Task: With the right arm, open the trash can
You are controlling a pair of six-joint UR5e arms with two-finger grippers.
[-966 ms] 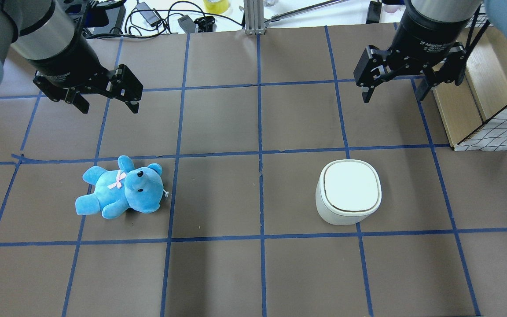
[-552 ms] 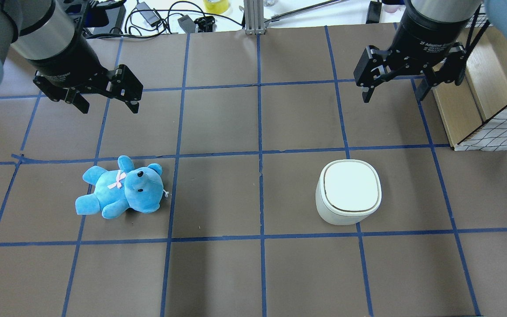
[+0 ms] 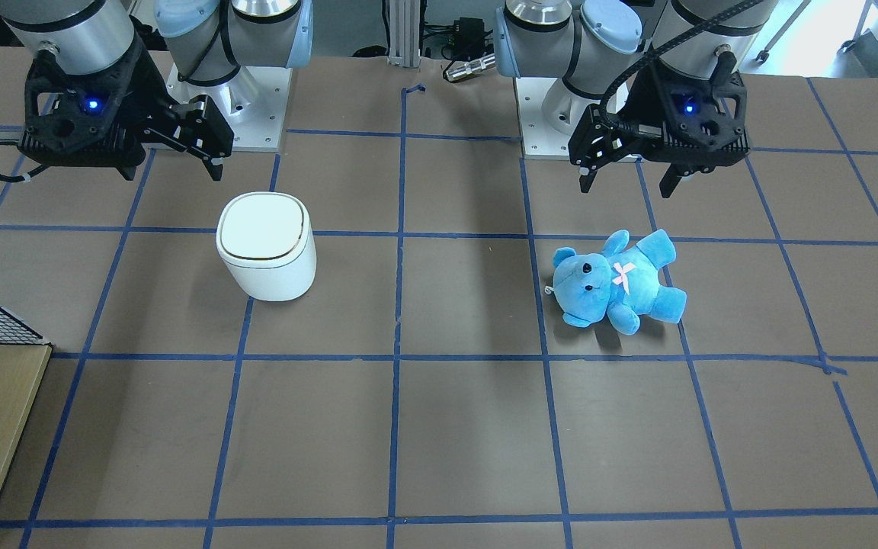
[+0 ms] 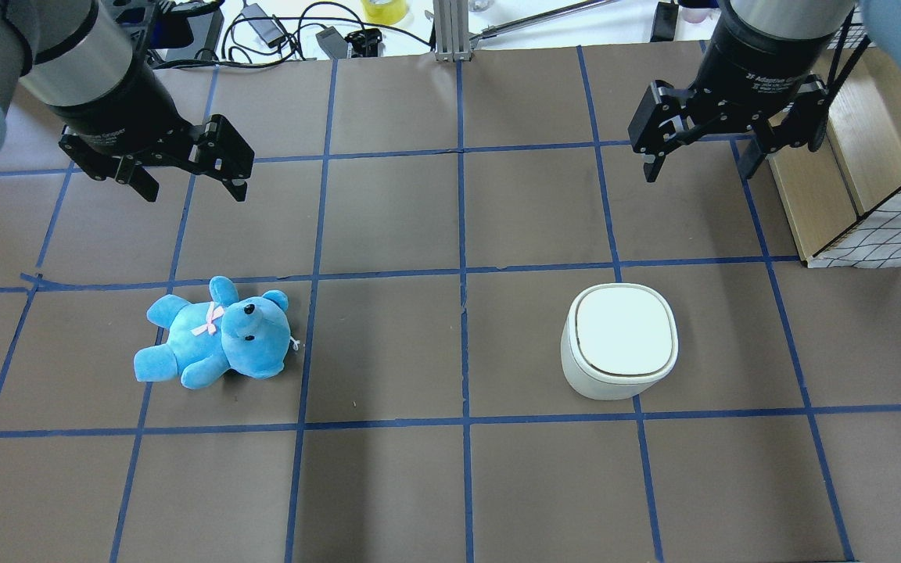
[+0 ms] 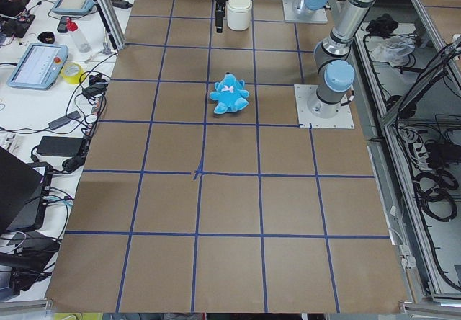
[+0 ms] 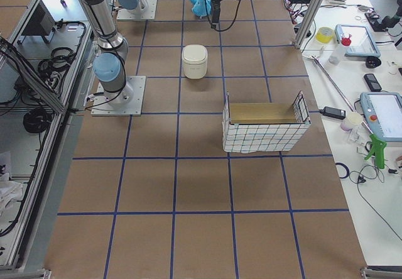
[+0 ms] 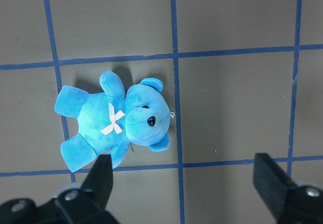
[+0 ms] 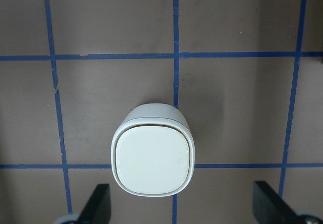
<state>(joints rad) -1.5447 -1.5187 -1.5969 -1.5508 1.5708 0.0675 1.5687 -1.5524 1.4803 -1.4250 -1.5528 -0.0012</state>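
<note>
Hovering, front-facing view: right arm's fingers (image 3: 206, 137) apart, holding nothing, raised above and to the left of the trash can (image 3: 265, 259); the can stands upright left of centre on the surface (image 3: 447, 427), lid (image 3: 264, 226) shut.
Overhead view: left arm's fingers (image 4: 233, 168) apart, well apart from the teddy bear (image 4: 216, 336).
Right wrist view: lid flat, untouched.
Task judged barely begun; descent and lid-opening left to do.
</note>
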